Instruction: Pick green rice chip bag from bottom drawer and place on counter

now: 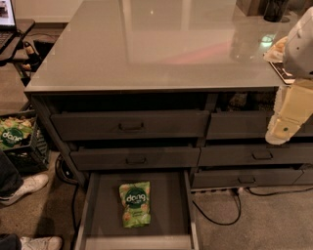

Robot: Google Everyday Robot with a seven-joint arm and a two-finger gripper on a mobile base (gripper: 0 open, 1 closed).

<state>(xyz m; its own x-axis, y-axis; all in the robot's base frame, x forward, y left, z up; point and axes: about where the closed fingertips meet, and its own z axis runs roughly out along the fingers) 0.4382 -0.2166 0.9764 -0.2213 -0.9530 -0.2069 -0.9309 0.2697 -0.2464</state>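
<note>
The green rice chip bag lies flat on the floor of the open bottom drawer, a little left of its middle, logo up. The counter is the glossy light grey top above the cabinet. My gripper hangs at the right edge of the view on a white arm, its cream-coloured end pointing down in front of the upper right drawers. It is well above and to the right of the bag and holds nothing that I can see.
Closed and part-open grey drawers with dark handles sit above the open one. A black crate of similar green bags stands at the left. A person's white shoes are on the carpet. Cables run on the floor. A dark cup stands at the counter's far right.
</note>
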